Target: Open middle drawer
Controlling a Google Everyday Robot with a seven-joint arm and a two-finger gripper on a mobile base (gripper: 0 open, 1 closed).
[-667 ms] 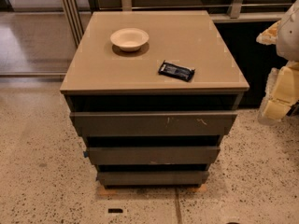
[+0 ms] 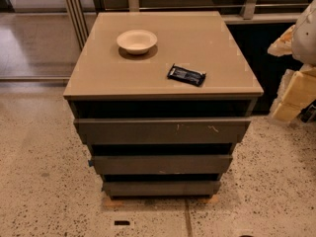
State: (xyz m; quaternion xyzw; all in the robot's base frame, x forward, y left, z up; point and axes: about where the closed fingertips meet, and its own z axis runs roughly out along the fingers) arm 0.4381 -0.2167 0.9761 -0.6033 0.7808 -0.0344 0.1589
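Observation:
The middle drawer is a plain grey-brown front with a small blue tab at its left end. It sits between the scratched top drawer and the narrow bottom drawer. It looks closed, with a dark gap above it. My gripper shows as pale yellow parts at the right edge of the view. It is beside the cabinet's right side, higher than the top drawer and apart from all the drawers. The white arm rises above it.
A white bowl and a dark snack packet lie on the cabinet top. Speckled floor surrounds the cabinet. A railing and glass panels stand behind it. A dark wall panel is behind the gripper.

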